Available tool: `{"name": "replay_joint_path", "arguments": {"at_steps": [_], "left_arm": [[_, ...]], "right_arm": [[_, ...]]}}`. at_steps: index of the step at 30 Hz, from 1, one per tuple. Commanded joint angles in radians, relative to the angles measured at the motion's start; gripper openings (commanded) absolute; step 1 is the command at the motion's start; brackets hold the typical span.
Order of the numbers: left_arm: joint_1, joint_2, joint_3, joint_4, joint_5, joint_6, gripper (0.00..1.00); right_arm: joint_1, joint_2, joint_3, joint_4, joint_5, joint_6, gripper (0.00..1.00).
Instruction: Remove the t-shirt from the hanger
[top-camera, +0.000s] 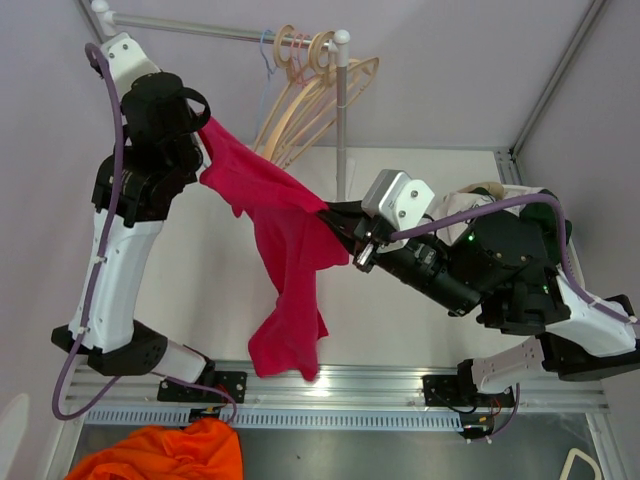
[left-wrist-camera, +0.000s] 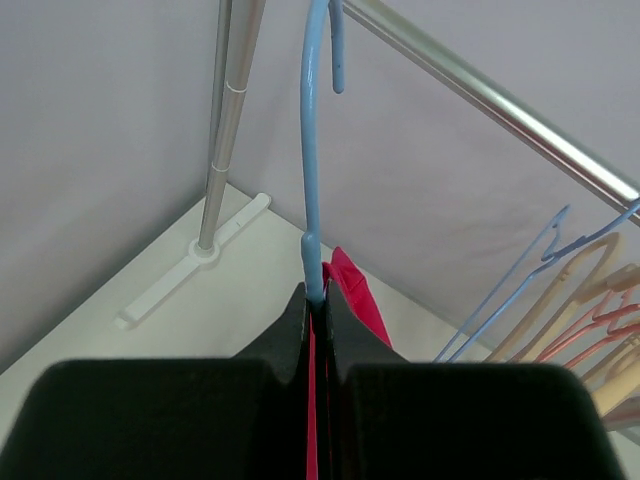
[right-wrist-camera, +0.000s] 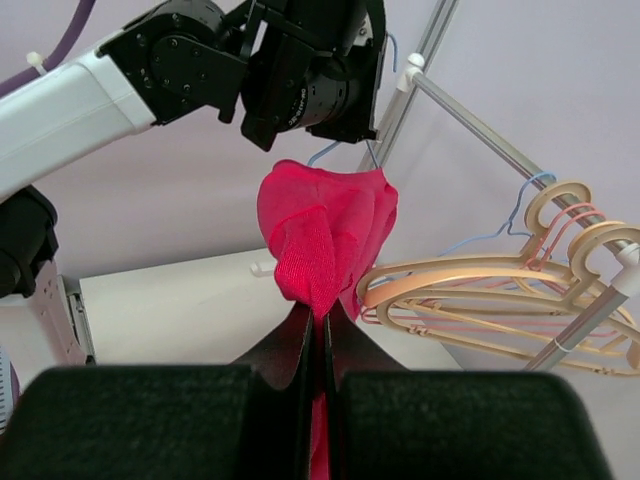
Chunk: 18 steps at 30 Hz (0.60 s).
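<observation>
A red t-shirt (top-camera: 285, 250) hangs stretched between my two grippers above the table. My left gripper (top-camera: 203, 140) is shut on the neck of a blue hanger (left-wrist-camera: 312, 150), with red cloth (left-wrist-camera: 350, 290) hanging just beyond the fingers. The hanger's hook points up toward the rail. My right gripper (top-camera: 335, 215) is shut on a fold of the t-shirt (right-wrist-camera: 325, 240), to the right of the left gripper. The shirt's lower part droops toward the table's front edge. Most of the hanger is hidden inside the shirt.
A clothes rail (top-camera: 230, 32) on a pole (top-camera: 341, 120) stands at the back with several beige, pink and blue hangers (top-camera: 310, 90) on it. The rail's foot (left-wrist-camera: 195, 262) rests on the table. An orange garment (top-camera: 165, 452) lies below the front edge at the left.
</observation>
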Motion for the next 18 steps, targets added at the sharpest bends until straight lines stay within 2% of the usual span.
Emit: {"name": "replay_joint_path", "arguments": {"at_steps": [1,8,12,18], "left_arm": [[0.04,0.058,0.0,-0.024,-0.073,0.044,0.01],[0.081,0.06,-0.17,-0.003,-0.027,-0.029,0.01],[0.135,0.075,-0.154,-0.009,0.003,-0.036,0.01],[0.14,0.089,-0.034,-0.02,0.025,-0.006,0.01]], "right_arm": [[0.033,-0.055,0.114,0.104,-0.057,-0.02,0.0],[0.033,-0.132,0.051,0.101,-0.034,-0.012,0.0],[0.033,-0.188,-0.015,0.097,-0.02,0.032,0.0],[0.033,-0.212,-0.144,0.098,0.05,0.077,0.0]]}}
